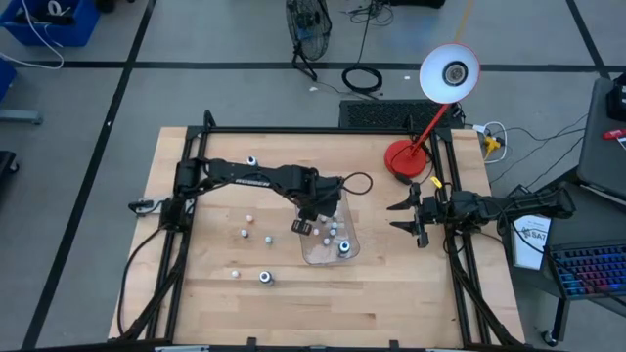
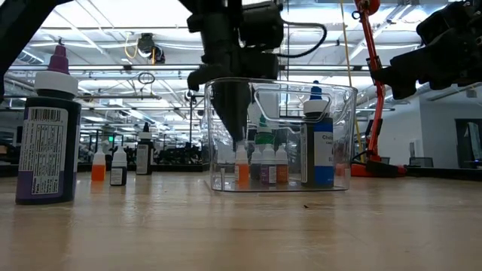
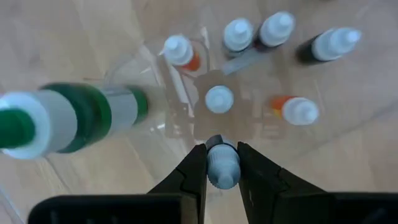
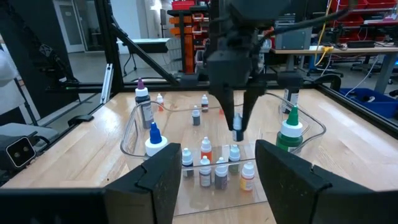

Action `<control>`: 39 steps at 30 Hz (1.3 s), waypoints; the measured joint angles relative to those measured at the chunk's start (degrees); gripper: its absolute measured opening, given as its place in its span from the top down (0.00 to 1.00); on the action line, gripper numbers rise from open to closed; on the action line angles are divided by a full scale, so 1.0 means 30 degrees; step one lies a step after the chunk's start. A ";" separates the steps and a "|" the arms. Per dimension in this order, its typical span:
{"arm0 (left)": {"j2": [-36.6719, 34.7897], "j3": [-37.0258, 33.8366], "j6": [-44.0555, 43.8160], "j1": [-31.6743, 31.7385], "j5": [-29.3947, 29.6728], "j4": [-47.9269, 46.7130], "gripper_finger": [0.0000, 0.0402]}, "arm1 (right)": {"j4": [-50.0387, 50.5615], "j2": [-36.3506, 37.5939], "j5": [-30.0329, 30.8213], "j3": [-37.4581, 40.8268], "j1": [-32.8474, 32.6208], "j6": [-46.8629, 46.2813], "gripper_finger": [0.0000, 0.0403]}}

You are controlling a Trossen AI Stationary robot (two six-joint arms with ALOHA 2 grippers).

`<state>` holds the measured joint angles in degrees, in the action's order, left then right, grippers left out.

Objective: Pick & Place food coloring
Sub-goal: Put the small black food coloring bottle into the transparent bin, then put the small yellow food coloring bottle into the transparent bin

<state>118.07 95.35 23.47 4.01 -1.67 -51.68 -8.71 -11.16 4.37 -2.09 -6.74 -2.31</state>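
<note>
The food coloring is a set of tiny bottles. Several stand in a clear plastic tray [image 1: 315, 258] at mid-table, beside a larger green-capped bottle [image 4: 290, 134] and a blue-capped one [image 4: 154, 140]. Others stand loose on the wood to the tray's left [image 1: 243, 233]. My left gripper [image 3: 222, 169] reaches down over the tray's left part [image 1: 305, 225], shut on one small white-capped bottle [image 4: 237, 130]. My right gripper [image 1: 403, 215] waits open at the table's right side, pointing level toward the tray. My left gripper pinches the small bottle's white cap end [image 3: 222, 163] between its two fingers. The fingers come from above, pointing steeply down. The bottle hangs upright below the fingertips [image 4: 237, 134], over the bottles that stand in the tray.
A tall dark bottle with a purple tip [image 2: 49, 135] stands near the table's front left. A red desk lamp [image 1: 406, 156] stands at the back right. Bare wood lies in front of and to the right of the tray.
</note>
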 joint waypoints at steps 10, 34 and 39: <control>0.0017 -0.2055 -0.0234 0.0073 -0.0533 0.2761 0.83 | 0.0000 0.0001 0.0006 0.0000 0.0000 0.0000 0.52; -0.0043 -0.2693 -0.1003 -0.0245 -0.0811 0.3227 0.58 | 0.0000 0.0001 -0.0002 -0.0007 0.0001 0.0000 0.52; -0.0632 -0.2554 -0.0853 -0.0285 0.0986 0.2847 0.55 | 0.0000 -0.0007 0.0005 0.0000 0.0005 0.0000 0.52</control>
<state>116.17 87.69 20.91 3.15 1.29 -43.14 -8.71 -11.18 4.38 -2.09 -6.73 -2.31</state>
